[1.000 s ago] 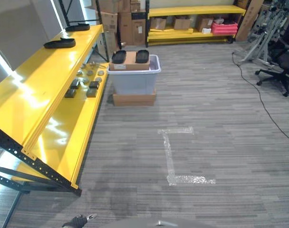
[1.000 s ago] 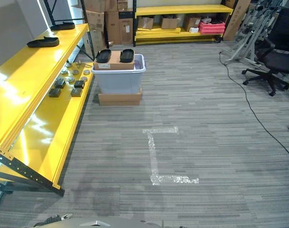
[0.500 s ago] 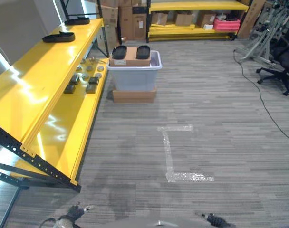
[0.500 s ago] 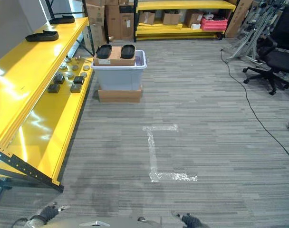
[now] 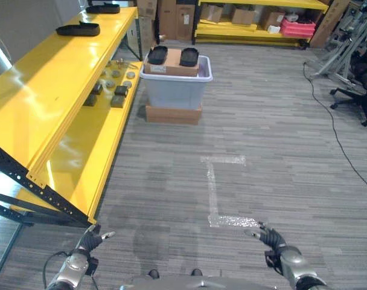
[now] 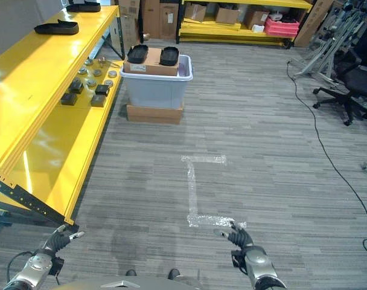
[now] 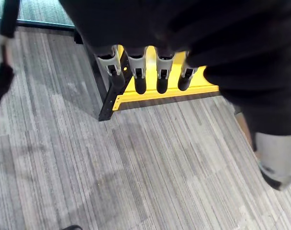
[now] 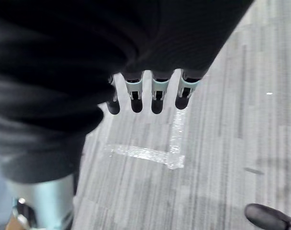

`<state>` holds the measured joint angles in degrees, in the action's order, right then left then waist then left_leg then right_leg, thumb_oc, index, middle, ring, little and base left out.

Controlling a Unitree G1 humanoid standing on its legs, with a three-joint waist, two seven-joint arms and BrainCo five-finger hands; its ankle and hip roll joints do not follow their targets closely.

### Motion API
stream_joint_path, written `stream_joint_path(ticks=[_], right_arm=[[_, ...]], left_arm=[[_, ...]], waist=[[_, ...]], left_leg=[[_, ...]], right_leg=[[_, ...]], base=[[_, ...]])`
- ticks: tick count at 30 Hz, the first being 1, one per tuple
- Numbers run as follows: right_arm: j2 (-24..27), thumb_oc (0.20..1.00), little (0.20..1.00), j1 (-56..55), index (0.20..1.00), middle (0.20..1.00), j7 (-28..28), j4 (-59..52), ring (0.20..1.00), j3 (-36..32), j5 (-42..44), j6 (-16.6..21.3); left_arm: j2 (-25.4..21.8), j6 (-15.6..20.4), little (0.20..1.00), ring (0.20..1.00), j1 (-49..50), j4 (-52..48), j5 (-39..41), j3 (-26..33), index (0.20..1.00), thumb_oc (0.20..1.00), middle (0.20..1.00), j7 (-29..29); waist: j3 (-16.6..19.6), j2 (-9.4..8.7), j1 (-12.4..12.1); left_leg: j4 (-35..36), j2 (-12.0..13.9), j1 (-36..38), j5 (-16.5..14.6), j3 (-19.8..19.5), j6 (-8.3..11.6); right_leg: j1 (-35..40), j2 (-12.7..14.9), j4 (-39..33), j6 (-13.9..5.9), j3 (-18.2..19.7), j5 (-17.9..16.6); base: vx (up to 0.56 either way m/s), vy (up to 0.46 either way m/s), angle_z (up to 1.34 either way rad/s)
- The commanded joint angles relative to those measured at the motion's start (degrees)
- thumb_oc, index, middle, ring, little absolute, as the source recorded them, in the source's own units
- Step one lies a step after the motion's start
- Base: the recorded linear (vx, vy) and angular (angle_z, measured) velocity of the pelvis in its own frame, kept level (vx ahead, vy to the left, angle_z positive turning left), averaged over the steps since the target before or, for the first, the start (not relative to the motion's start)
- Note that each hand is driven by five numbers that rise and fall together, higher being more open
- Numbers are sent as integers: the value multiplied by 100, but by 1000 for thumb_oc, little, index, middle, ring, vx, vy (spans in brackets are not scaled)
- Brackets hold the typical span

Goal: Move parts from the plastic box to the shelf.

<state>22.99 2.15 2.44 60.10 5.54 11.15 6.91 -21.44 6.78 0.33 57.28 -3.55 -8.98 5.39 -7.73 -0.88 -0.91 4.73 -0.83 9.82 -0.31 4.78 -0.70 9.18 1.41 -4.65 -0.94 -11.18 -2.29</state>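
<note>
A grey plastic box [image 5: 175, 89] stands on a flat cardboard box by the far end of the yellow shelf [image 5: 63, 103]. A brown carton with two black parts [image 5: 157, 54] lies across the box's top. Several small dark and round parts [image 5: 110, 90] sit on the shelf's lower level, and black parts [image 5: 78, 28] lie on its upper level. My left hand [image 5: 87, 241] is low at the near left, fingers [image 7: 137, 72] straight, holding nothing. My right hand [image 5: 271, 238] is low at the near right, fingers [image 8: 156, 93] straight and empty. Both are far from the box.
A tape mark [image 5: 213, 193] in a squared C shape lies on the grey floor between me and the box. A second yellow rack [image 5: 256, 18] with cartons and a pink bin lines the far wall. Office chairs [image 5: 358, 78] and a floor cable [image 5: 334, 133] are at the right.
The camera has moved forward and tilted, so the scene has shifted. Both hands have risen further into the lower edge of the eye views.
</note>
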Motion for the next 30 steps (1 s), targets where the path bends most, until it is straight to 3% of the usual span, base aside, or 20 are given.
stream_joint_path(ticks=[1,10,12,13,15,20,22,27,28,29,30], right_arm=[[55,1000,1000,9,1000,1000,-3,372,1000,78,219,22],[-149,1000,1000,147,1000,1000,-84,1242,1000,-159,226,-208],[-191,1000,1000,176,1000,1000,-109,1342,1000,-275,369,-242],[-264,1000,1000,227,1000,1000,-168,1194,1000,-301,518,-203],[-289,1000,1000,235,1000,1000,-166,1160,1000,-274,541,-194],[-378,1000,1000,366,1000,1000,-162,1039,1000,6,525,-186],[-424,1000,1000,380,1000,1000,-107,1061,1000,43,601,-233],[-374,1000,1000,132,1000,1000,-31,1083,1000,-115,682,-230],[-353,1000,1000,86,1000,1000,-58,1146,1000,-181,787,-217],[-311,1000,1000,-42,1000,1000,-144,1258,1000,-335,931,-177],[-292,1000,1000,-111,1000,1000,-163,1285,1000,-430,995,-160]], left_arm=[[70,134,1000,1000,-283,352,112,-1,1000,1000,1000,11],[135,-7,1000,1000,-284,916,241,50,1000,1000,1000,-139],[163,-44,1000,1000,-310,987,247,42,1000,1000,1000,-167],[137,-58,1000,1000,-345,958,224,-11,1000,1000,1000,-153],[127,-57,1000,1000,-352,938,220,-17,1000,1000,1000,-141],[72,-95,1000,1000,-517,1117,194,-45,1000,1000,1000,-86],[80,-138,1000,1000,-681,1288,199,-60,1000,1000,1000,-94],[173,-155,1000,1000,-691,1406,89,-106,1000,1000,1000,-174],[190,-165,1000,1000,-700,1460,64,-103,1000,1000,1000,-156],[251,-189,1000,1000,-651,1504,95,-66,1000,1000,1000,-135],[295,-204,1000,1000,-603,1495,195,-5,1000,1000,1000,-120]], waist=[[187,-3,-69],[68,-22,-52],[48,-18,-49],[-42,-5,4],[-57,14,4],[-185,28,73],[-250,17,206],[-138,110,452],[-67,158,499],[33,283,579],[38,308,581]], left_leg=[[27,455,82,168,282,550],[-216,317,49,-54,312,352],[-243,268,51,-92,319,299],[-215,295,36,-32,312,255],[-191,320,27,-17,327,244],[27,267,136,-131,517,291],[27,290,265,-244,499,347],[27,404,657,-478,335,481],[-157,473,687,-470,295,521],[-845,680,550,-223,198,679],[-1488,712,337,43,160,806]], right_leg=[[-115,534,262,-658,110,-142],[-363,696,816,-731,301,-133],[-503,721,1047,-813,404,-310],[-801,651,1558,-874,563,-481],[-960,610,1755,-881,624,-454],[-1472,640,1013,-852,524,-808],[-1771,620,686,-923,575,-994],[-1760,459,468,-903,781,-894],[-1698,400,491,-821,810,-873],[-1501,234,501,-654,762,-714],[-1366,190,512,-543,679,-608]], base=[[34,20,-1],[12,86,-7],[27,102,-6],[-5,79,0],[18,72,-4],[97,-15,-26],[286,-119,-8],[303,-127,19],[333,-233,73],[412,-312,66],[285,-222,52]])
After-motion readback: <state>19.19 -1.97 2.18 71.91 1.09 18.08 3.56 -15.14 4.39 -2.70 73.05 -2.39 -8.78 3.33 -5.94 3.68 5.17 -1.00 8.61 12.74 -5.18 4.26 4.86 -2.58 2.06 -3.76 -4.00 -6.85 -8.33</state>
